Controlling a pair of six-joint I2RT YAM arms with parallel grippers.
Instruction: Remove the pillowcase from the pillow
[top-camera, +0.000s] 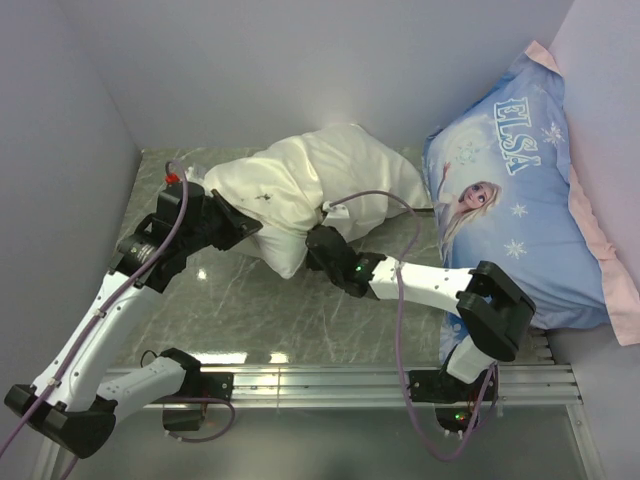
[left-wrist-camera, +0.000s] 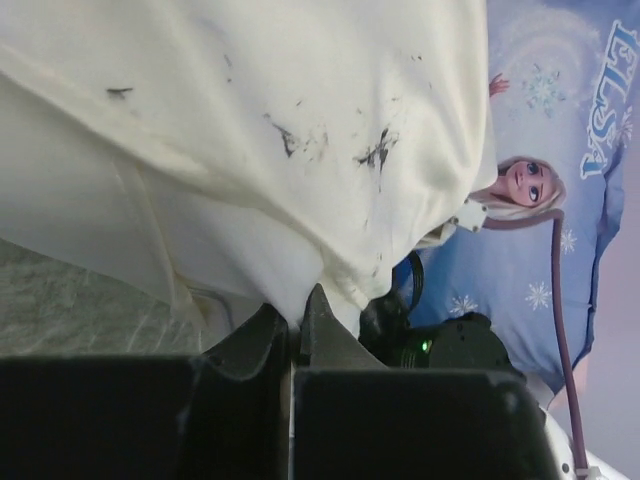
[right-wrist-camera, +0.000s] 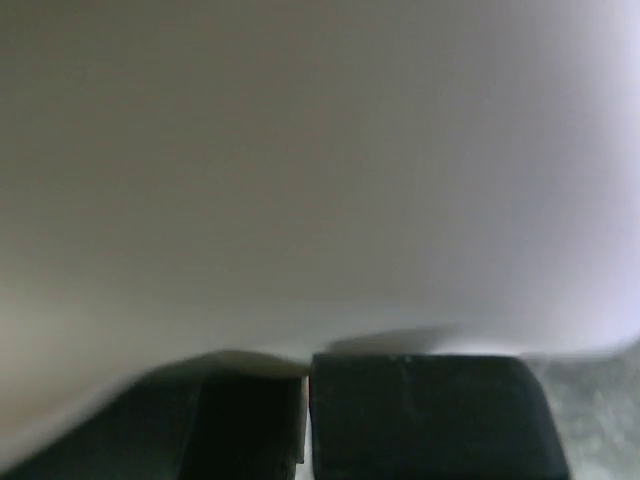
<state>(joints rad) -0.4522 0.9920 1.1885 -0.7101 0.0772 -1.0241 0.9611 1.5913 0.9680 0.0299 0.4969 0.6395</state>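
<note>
The cream pillowcase (top-camera: 300, 185) lies bunched over the pillow at the back middle of the table. It fills the left wrist view (left-wrist-camera: 300, 120), with dark smudges on it. The whiter pillow (top-camera: 283, 255) bulges out at the near edge. My left gripper (top-camera: 240, 228) is at the bundle's left side, shut on a fold of the pillowcase (left-wrist-camera: 295, 300). My right gripper (top-camera: 318, 240) presses into the bundle's near right side. In the right wrist view its fingers (right-wrist-camera: 305, 365) are closed on a sliver of smooth white fabric (right-wrist-camera: 320, 150), which fills that view.
A large blue Elsa-printed pillow (top-camera: 520, 200) with a pink edge leans against the right wall and shows in the left wrist view (left-wrist-camera: 560, 200). Grey walls close in the left, back and right. A metal rail (top-camera: 330, 385) runs along the near edge.
</note>
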